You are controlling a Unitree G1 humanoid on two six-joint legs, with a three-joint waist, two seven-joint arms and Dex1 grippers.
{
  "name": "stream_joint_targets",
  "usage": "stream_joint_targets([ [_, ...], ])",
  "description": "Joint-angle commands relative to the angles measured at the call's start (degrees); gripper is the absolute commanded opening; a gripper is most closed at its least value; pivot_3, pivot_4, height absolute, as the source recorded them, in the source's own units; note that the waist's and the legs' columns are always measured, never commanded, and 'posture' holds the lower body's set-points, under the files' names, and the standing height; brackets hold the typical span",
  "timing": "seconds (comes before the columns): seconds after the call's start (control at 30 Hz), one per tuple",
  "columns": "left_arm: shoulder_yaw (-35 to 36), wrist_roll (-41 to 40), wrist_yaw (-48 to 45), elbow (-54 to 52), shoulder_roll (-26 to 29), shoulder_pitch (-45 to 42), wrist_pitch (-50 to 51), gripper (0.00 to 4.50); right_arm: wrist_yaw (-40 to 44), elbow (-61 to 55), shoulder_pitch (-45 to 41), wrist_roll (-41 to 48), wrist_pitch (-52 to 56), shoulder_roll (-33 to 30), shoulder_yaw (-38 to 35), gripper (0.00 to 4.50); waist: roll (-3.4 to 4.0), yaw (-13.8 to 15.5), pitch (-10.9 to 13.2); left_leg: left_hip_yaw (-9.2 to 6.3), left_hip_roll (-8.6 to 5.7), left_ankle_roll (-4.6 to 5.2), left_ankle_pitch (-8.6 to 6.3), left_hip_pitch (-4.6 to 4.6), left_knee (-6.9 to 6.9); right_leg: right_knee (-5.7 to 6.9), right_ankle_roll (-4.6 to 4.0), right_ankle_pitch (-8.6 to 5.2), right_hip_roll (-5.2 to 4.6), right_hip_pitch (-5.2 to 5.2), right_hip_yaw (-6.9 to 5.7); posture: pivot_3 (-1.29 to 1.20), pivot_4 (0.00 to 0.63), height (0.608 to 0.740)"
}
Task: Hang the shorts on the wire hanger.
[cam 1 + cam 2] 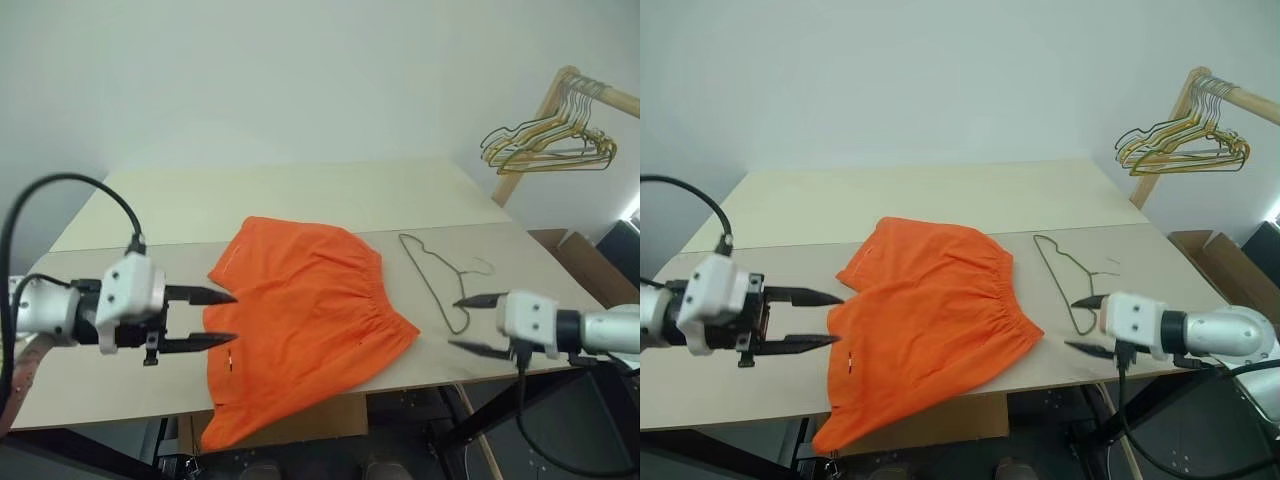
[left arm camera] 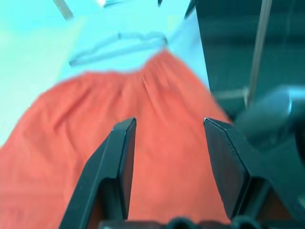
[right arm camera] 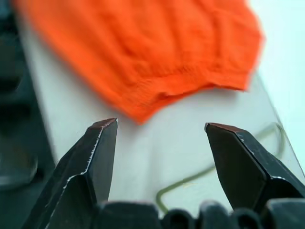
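shorts (image 1: 305,320) overhang table (image 1: 300,195) front edge; wire hanger (image 1: 438,281) beside

one shorts (image 1: 305,315), one wire hanger (image 1: 436,275), two tools, left (image 1: 218,320), right (image 1: 473,323)

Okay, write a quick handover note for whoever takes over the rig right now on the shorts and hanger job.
Left end effector: open, empty, at the shorts' left edge.
Right end effector: open, empty, near the hanger's lower end.
Shorts: flat on the table, one leg hanging over the front edge.
Wire hanger: flat on the table, right of the shorts, apart from them.
Done: nothing hung yet.
Left: pick up both, hang the shorts on the hanger.
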Motion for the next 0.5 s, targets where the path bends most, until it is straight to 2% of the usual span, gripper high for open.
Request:
stream_joint_targets([
  [0.03,-0.31,-2.48,2.18,0.69,-1.34,-4.0,2.64,2.44,-8.45,-4.01,-1.37,2.29,17.33,2.11,-4.09,3.46,-0.02,-0.03,0.0,0.01,-0.01,0.0,0.0,-0.03,0.01,-0.01,0.0,0.0,0.0,-0.01,0.0,0.03,0.0,0.74],
  [0.13,-4.23,-1.72,5.18,1.43,-4.34,-8.84,3.83,2.44,-16.64,-4.86,-8.28,4.96,40.6,5.13,-1.69,3.46,-0.02,-0.24,0.0,0.04,-0.05,-0.01,0.0,-0.11,0.06,-0.01,-0.02,0.01,0.0,-0.07,0.02,0.01,0.0,0.74],
  [0.27,-9.04,-2.84,11.54,1.09,-10.46,-15.56,7.41,2.44,-26.14,-0.66,-17.71,2.68,59.39,13.92,0.98,3.46,-0.08,-0.41,0.0,0.03,-0.19,0.0,0.0,-0.34,0.08,-0.03,-0.14,0.14,0.05,-0.27,0.06,-0.01,0.0,0.74],
  [0.33,-10.29,-2.67,12.81,0.7,-12.15,-17.07,8.39,2.44,-29.07,2.29,-21.36,1.31,65.11,17.85,1.61,3.46,-0.14,-0.64,0.01,0.01,-0.21,0.0,0.0,-0.37,0.07,-0.05,0.06,0.44,0.11,-0.28,0.08,-0.01,0.0,0.74],
  [0.5,-11.98,-1.37,12.39,0.03,-13.48,-17.59,8.42,2.44,-32.52,12.1,-27.64,-4.2,68.16,24.79,4.22,3.46,-0.13,-0.92,0.0,0.01,-0.3,0.01,0.0,-1.07,0.11,-0.05,0.07,0.58,0.13,-0.92,0.12,-0.02,0.0,0.74],
])
